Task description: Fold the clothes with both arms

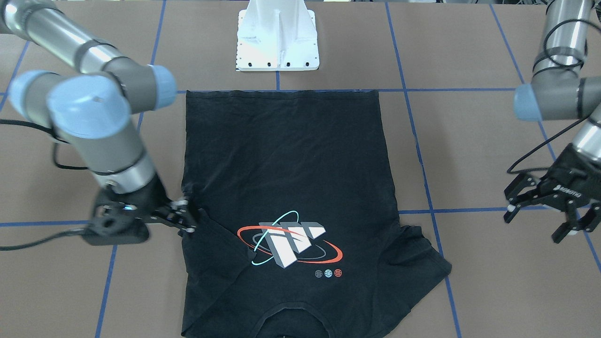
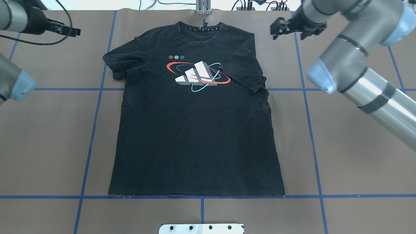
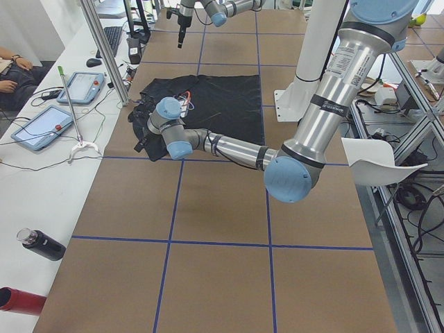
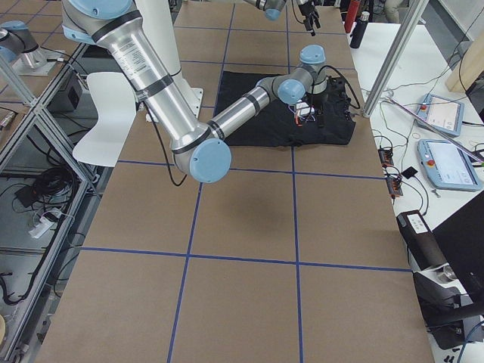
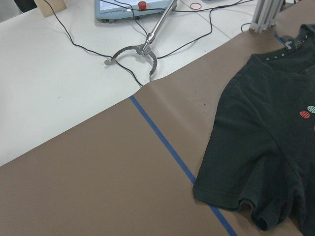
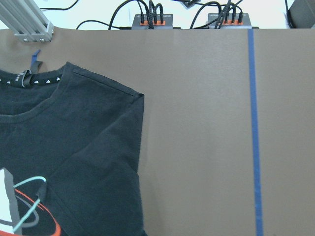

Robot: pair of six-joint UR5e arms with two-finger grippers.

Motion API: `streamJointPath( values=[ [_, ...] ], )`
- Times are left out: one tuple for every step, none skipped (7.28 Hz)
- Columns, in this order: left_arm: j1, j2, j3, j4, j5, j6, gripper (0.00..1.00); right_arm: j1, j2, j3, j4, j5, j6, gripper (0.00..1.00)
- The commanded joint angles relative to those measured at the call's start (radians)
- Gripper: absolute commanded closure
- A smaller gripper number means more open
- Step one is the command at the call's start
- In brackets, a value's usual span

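Observation:
The black T-shirt (image 2: 195,130) lies flat on the brown table, logo (image 2: 198,74) up, collar at the far end. The sleeve on my right side (image 2: 242,68) is folded in over the chest; the other sleeve (image 2: 113,61) lies spread out. My right gripper (image 1: 187,217) hovers open and empty just beside the folded sleeve (image 1: 220,244). It also shows in the overhead view (image 2: 287,31). My left gripper (image 1: 535,220) is open and empty, well off the shirt, out past the spread sleeve (image 1: 418,253). It also shows in the overhead view (image 2: 66,31).
The white pedestal base (image 1: 278,37) stands just beyond the shirt's hem. Blue tape lines (image 2: 94,130) grid the table. Past the far edge are cables, a metal grabber tool (image 5: 142,49), control tablets (image 3: 41,128) and an aluminium post (image 6: 27,22).

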Motion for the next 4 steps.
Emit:
streamJointPath(
  values=[
    [0.079,-0.076,0.19,-0.13,0.132,-0.17,0.0,0.058,-0.139,0.109,0.003,0.045,-0.118,0.0],
    [0.123,-0.104,0.252,-0.151,0.225,-0.23,0.01,0.076,-0.165,0.112,0.009,0.074,-0.164,0.0],
    [0.169,-0.112,0.272,-0.151,0.267,-0.317,0.07,0.092,-0.181,0.114,0.011,0.086,-0.192,0.0],
    [0.202,-0.112,0.274,-0.151,0.31,-0.365,0.09,0.093,-0.182,0.112,0.011,0.085,-0.194,0.0]
  ],
)
